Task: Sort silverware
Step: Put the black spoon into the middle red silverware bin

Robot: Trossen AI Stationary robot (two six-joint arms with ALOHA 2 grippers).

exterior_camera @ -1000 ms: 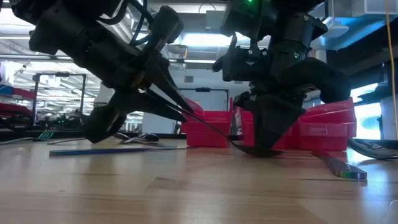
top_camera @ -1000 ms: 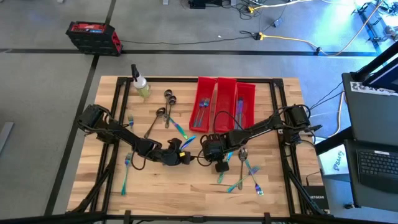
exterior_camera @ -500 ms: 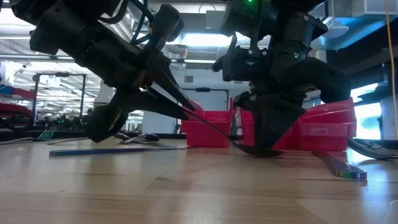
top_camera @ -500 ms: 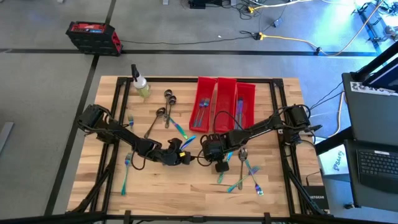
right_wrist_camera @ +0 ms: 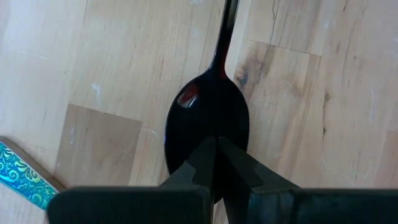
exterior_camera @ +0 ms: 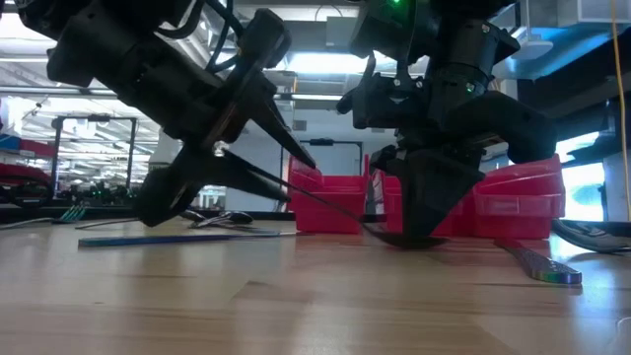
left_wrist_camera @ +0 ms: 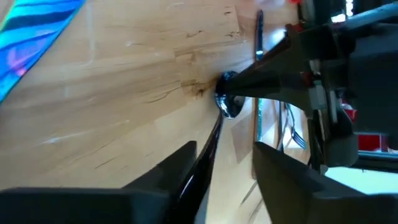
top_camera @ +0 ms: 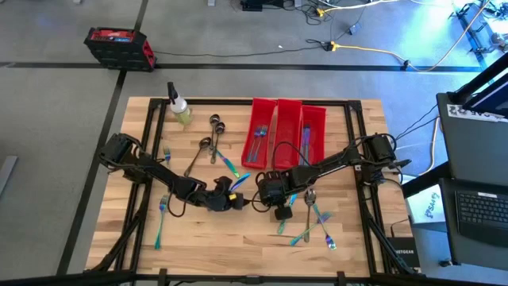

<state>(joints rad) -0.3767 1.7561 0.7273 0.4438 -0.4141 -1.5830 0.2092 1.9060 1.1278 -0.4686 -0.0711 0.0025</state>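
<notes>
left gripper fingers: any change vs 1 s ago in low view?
Yes. The left gripper fingers have spread: the upper one now points above the red bin's rim, off the dark spoon handle. The arm itself hasn't shifted.

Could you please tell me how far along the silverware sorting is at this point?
Partway at most. Done: a few pieces lie in the red bins. In hand: the right gripper, shut, presses on the dark spoon while the open left gripper straddles its handle. Left: loose forks by the right arm, a fork on the left and spoons near the spray bottle, all on the table.
</notes>
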